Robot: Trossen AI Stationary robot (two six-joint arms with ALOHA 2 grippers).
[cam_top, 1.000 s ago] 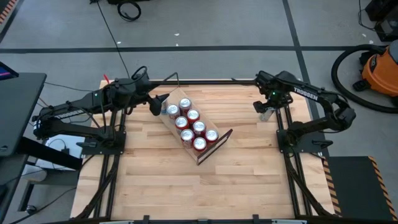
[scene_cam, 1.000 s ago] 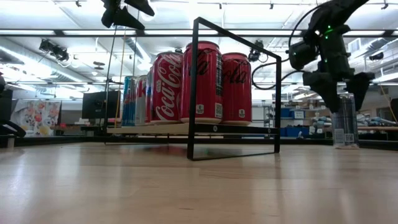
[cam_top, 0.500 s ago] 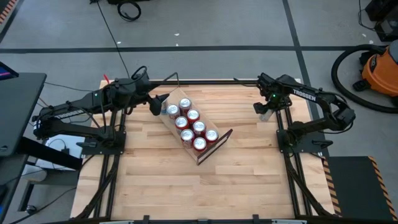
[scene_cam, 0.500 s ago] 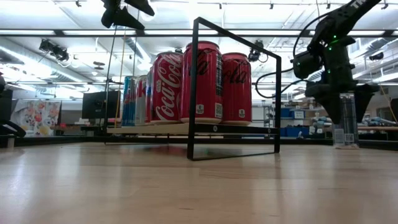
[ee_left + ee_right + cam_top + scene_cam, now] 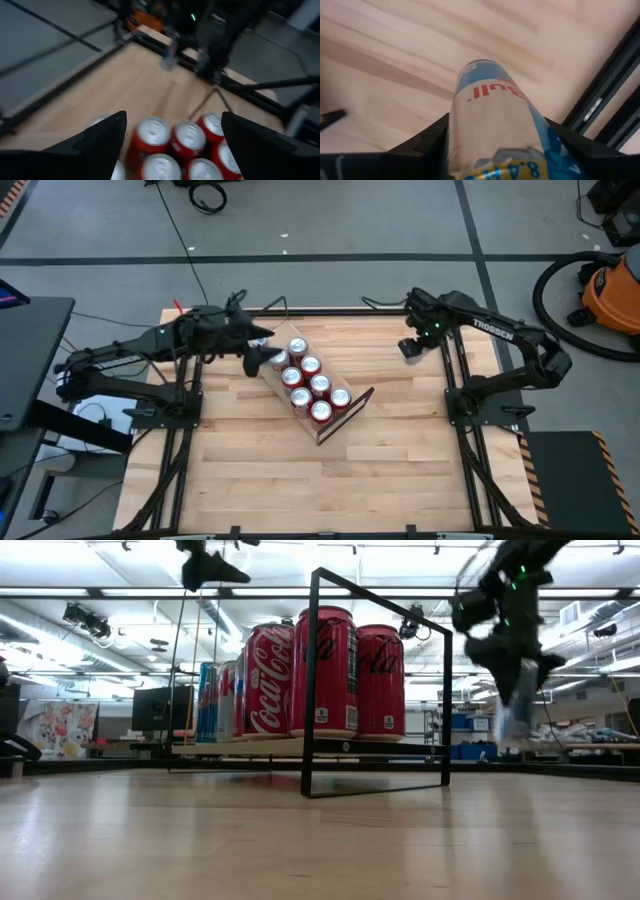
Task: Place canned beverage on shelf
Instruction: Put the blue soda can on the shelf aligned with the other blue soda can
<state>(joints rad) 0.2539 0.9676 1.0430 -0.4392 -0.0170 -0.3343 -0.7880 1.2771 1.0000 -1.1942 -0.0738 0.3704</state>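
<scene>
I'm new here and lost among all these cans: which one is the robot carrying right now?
Look past the shelf of red cans to the table's far right corner. There the right pincer holds a slim can off the table: pale blue and silver, unlike the red ones.

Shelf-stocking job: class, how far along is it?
Done: several cans already stand on the shelf. In hand: the right tool is shut on a slim can, lifted off the table. Left: carrying it over and setting it on the shelf.

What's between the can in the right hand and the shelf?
Only bare tabletop separates the Red Bull can in the right hand from the shelf, seen from above.
</scene>
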